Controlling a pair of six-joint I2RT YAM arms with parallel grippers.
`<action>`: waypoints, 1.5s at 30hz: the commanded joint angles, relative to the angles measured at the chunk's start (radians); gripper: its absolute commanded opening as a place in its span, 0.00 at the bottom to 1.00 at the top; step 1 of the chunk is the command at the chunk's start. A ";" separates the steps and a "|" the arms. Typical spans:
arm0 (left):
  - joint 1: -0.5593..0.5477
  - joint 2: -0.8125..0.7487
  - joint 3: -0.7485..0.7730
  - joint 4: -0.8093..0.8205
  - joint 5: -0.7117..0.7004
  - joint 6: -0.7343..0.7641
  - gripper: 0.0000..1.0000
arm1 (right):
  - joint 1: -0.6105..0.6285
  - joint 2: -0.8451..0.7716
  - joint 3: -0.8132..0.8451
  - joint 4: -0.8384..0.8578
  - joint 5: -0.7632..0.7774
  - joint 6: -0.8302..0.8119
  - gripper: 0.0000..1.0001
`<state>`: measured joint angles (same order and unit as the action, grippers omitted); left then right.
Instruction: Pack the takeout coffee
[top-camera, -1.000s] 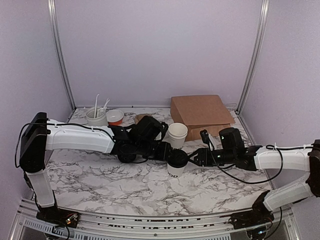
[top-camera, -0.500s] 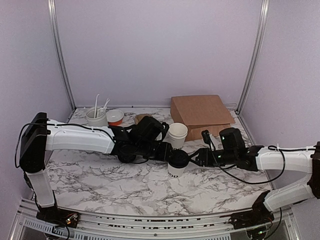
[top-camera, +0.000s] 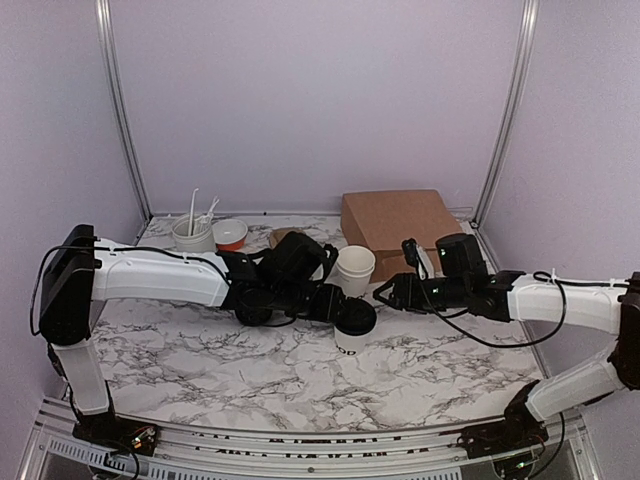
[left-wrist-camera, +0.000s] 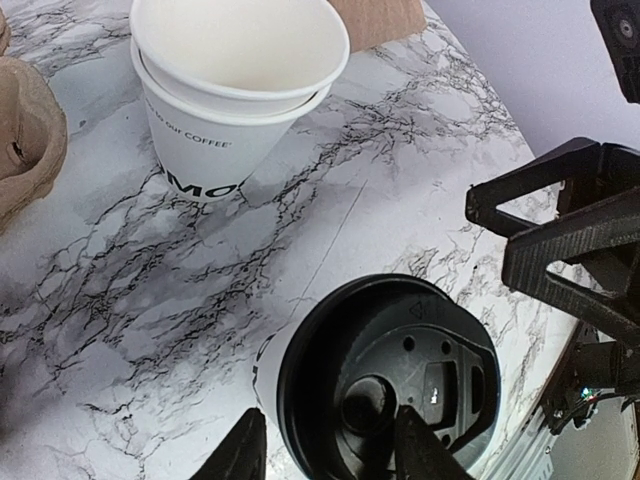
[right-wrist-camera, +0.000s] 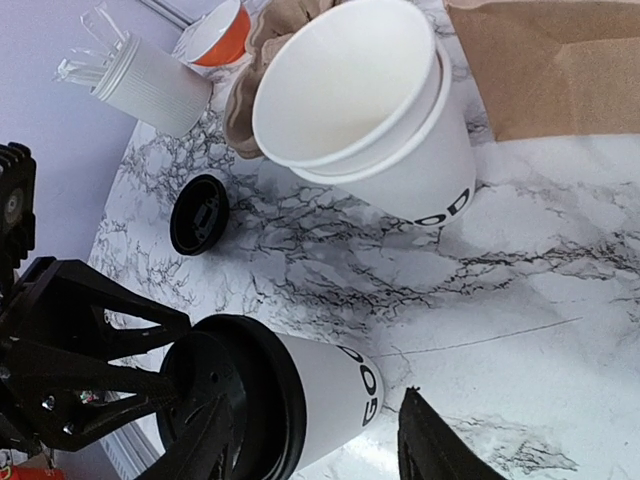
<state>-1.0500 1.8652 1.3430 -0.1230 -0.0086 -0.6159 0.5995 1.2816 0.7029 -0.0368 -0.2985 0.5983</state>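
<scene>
The takeout coffee (top-camera: 354, 322), a white cup with black lettering and a black dome lid, stands upright mid-table. My left gripper (top-camera: 337, 307) is against its left side with its jaws part open. In the left wrist view one fingertip (left-wrist-camera: 243, 450) sits beside the cup wall and the other lies over the lid (left-wrist-camera: 385, 380). Whether they touch it I cannot tell. My right gripper (top-camera: 382, 293) hangs open just right of and behind the cup, apart from it. In the right wrist view the cup (right-wrist-camera: 330, 400) lies between its spread fingers with a gap.
Two stacked lidless cups (top-camera: 354, 268) stand just behind the coffee. A brown paper bag (top-camera: 400, 225) lies at the back right. A loose flat black lid (right-wrist-camera: 199, 213) rests left of the cups. A white tub of clear utensils (top-camera: 192, 233) and an orange-lined cup (top-camera: 230, 234) stand back left.
My right gripper has drawn back from the lidded cup, away toward the far side, still open. The left gripper and the cup have not moved.
</scene>
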 joint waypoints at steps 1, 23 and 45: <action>-0.002 0.037 -0.010 -0.073 0.004 0.023 0.44 | -0.019 0.046 0.028 0.032 -0.049 -0.012 0.53; 0.003 0.030 -0.016 -0.074 -0.009 0.030 0.44 | 0.033 0.029 -0.097 0.051 -0.041 0.046 0.51; 0.019 0.010 -0.022 -0.080 0.017 0.067 0.44 | 0.094 -0.138 -0.082 -0.012 0.055 0.117 0.51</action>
<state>-1.0370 1.8679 1.3434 -0.1192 0.0002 -0.5842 0.7547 1.1656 0.5713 -0.0395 -0.2089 0.7471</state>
